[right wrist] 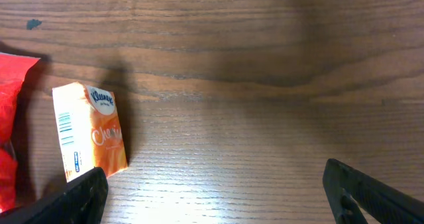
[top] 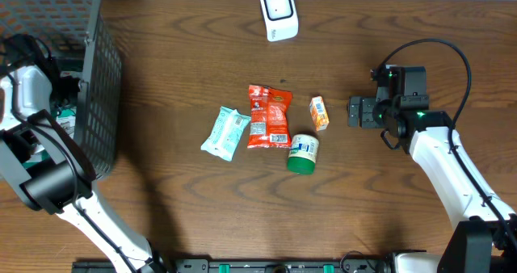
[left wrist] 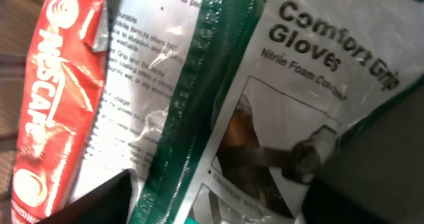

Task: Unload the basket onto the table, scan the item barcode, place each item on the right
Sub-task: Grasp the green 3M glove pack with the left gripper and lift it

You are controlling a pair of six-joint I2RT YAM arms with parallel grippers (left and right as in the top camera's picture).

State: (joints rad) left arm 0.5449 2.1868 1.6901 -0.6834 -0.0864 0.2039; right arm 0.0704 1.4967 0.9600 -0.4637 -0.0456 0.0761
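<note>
Gloves pack (left wrist: pixel 298 85) lies in the basket (top: pixel 105 103) at the far left of the table (top: pixel 178 63), beside a red Nescafe sachet (left wrist: pixel 53 98) that it partly overlaps. The left gripper (left wrist: pixel 232 184) hangs inside the basket right over the pack, its jaws standing wide with one dark finger at either lower corner of the wrist view. Whether the pads touch the plastic cannot be told. No barcode shows on the face of the pack that is turned up.

Right of the basket, loose goods sit in a cluster at mid-table: a pale pack (top: pixel 225 132), a red pouch (top: pixel 268 117) just beside it, a green tub (top: pixel 304 153) on its side at the near edge of the group, and an orange tissue pack (top: pixel 319 112) to the right. The scanner (top: pixel 279 13) stands well apart at the far edge, above the pouch.

The right gripper (top: pixel 355 111) hovers low over bare wood just right of the tissue pack, jaws fully wide and holding nothing. Its wrist camera shows the pack's barcode along the white side panel.

The step in hand looks like picking an item from the basket. The next move likely calls for closing the left jaws on the gloves pack alone, without pinching the sachet, then lifting it clear of the basket wall, finding the barcode side, and turning that side toward the scanner. The slick, floppy film may slip or fold in the grip.
</note>
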